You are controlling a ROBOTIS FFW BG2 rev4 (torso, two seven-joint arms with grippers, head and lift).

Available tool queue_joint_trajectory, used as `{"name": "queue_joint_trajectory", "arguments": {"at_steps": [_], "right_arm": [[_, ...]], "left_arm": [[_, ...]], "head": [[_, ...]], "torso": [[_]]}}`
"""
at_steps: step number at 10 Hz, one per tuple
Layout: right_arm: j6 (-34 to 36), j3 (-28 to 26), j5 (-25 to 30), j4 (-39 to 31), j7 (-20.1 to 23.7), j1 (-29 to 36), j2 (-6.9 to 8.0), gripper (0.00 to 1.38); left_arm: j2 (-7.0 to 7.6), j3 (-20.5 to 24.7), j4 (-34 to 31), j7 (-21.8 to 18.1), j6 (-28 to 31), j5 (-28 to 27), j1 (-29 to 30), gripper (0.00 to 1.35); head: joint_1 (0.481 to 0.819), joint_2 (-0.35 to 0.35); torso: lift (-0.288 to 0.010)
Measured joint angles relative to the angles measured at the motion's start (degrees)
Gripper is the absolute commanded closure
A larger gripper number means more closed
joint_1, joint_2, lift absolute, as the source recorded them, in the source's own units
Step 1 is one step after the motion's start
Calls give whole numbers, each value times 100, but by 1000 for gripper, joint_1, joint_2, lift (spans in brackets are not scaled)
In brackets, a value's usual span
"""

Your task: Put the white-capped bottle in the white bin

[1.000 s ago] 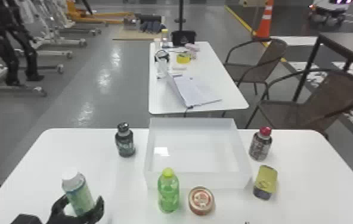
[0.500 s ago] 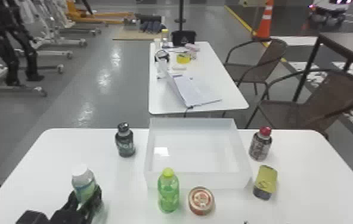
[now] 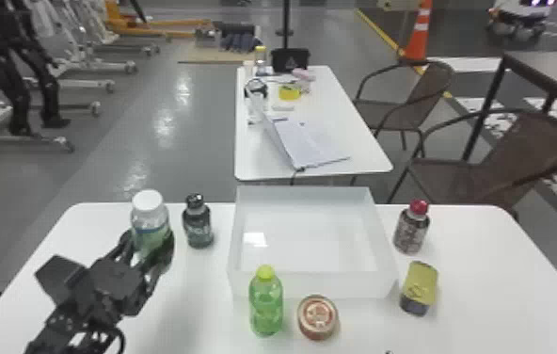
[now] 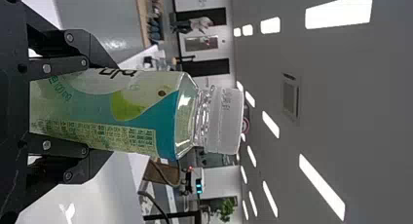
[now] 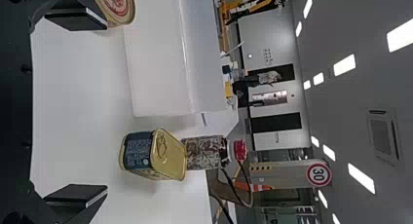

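My left gripper (image 3: 148,249) is shut on the white-capped bottle (image 3: 149,223), which it holds upright above the table, left of the dark bottle. In the left wrist view the bottle (image 4: 112,112) sits between the two fingers of the left gripper (image 4: 73,107), its white cap clear of them. The white bin (image 3: 313,285) stands at the table's middle, to the right of the held bottle. The right gripper (image 5: 75,114) is parked with its fingers wide apart, near the table's front edge; the bin's wall (image 5: 160,53) rises beyond it.
The dark bottle (image 3: 197,223) stands between the held bottle and the bin. In front of the bin are a green bottle (image 3: 266,303) and a round can (image 3: 318,316). A red-capped bottle (image 3: 411,228) and a yellow-topped can (image 3: 418,287) stand to its right.
The left gripper has carried the white-capped bottle forward, up and to the right, close to the dark bottle. More of the left arm has come into the head view.
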Motion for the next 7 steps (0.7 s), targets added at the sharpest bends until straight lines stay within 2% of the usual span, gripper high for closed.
{"name": "queue_joint_trajectory", "arguments": {"at_steps": [1, 2, 4, 6, 7], "right_arm": [[9, 8, -4, 6, 0, -11, -6, 108], [46, 54, -18, 18, 0, -52, -39, 108], [71, 121, -48, 52, 0, -125, -76, 108], [83, 179, -69, 97, 0, -190, -79, 108], [92, 208, -72, 117, 0, -227, -79, 108]], "left_arm": [[3, -235, -216, -112, 317, -87, -268, 1124], [72, -539, -235, -105, 474, -116, -512, 1124], [286, -1196, -84, -365, 521, -843, -1100, 1124], [694, -2167, 354, -394, 445, -1630, -1776, 1124], [738, -2495, 712, -480, 400, -2092, -2058, 1122]], "head": [[549, 0], [549, 0], [549, 0], [549, 0], [549, 0]], "torso": [[-100], [-100], [-100], [-100], [-100]]}}
